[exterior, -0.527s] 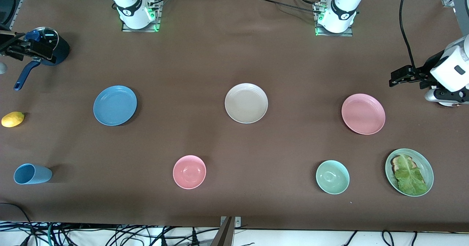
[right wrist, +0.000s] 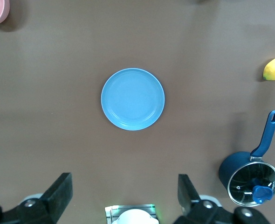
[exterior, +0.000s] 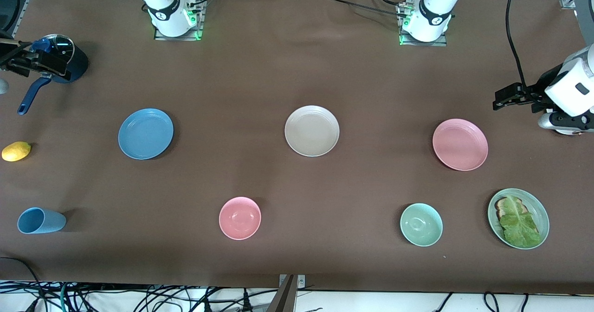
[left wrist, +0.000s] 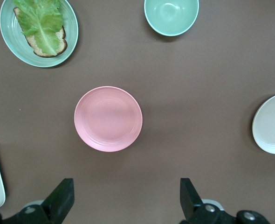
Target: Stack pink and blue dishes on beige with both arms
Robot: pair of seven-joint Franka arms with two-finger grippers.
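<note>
The pale pink plate (exterior: 460,144) lies toward the left arm's end of the table, and the left wrist view shows it too (left wrist: 108,118). The blue plate (exterior: 145,133) lies toward the right arm's end, also in the right wrist view (right wrist: 133,99). The beige plate (exterior: 312,131) sits between them. My left gripper (left wrist: 127,196) hangs high and open over bare table beside the pink plate, holding nothing. High over the table between the blue plate and its own base, my right gripper (right wrist: 125,191) is open and empty as well.
Nearer the camera stand a pink bowl (exterior: 240,217), a green bowl (exterior: 421,224) and a green plate (exterior: 542,210) with lettuce on toast. A blue cup (exterior: 41,220) lies on its side. A lemon (exterior: 16,151) and a lidded dark blue pot (exterior: 76,63) sit at the right arm's end.
</note>
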